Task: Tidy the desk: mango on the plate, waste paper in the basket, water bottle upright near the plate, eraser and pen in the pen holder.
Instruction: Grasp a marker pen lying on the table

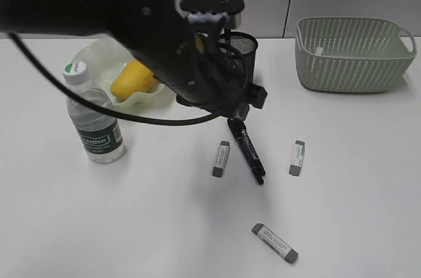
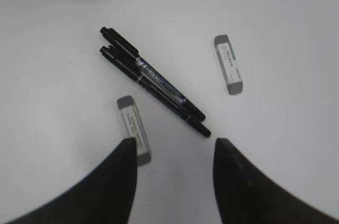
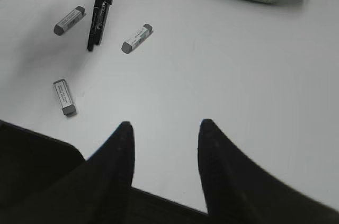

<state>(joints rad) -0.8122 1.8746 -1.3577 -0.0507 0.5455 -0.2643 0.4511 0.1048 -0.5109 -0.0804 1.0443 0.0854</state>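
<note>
The smooth yellow-orange mango (image 1: pixel 133 79) lies in the see-through pale green plate with the wavy rim (image 1: pixel 148 98), at the back left of the big plain white desk (image 1: pixel 348 179). Just in front of the plate stands the clear plastic water bottle (image 1: pixel 95 120), upright, with a white and green cap and a dark green label that reads "Cestbon". The black wire-mesh pen holder (image 1: pixel 239 52) is a round cup behind the left arm. At the back right sits the pale grey-green plastic basket with woven-looking holes (image 1: pixel 354 53); a small white thing shows inside it, too small to name. Two thin black pens (image 2: pixel 154 81) lie side by side, touching, in the middle of the desk, with small white writing too tiny to read. Three flat grey and white block erasers lie around them: one on the left (image 1: pixel 221 158), one on the right (image 1: pixel 297 158), one nearer the front (image 1: pixel 274 242). The left gripper (image 2: pixel 175 152) hangs above the pens with its black fingers apart and nothing between them. The right gripper (image 3: pixel 165 131) also has its fingers apart, holding nothing, over bare desk.
</note>
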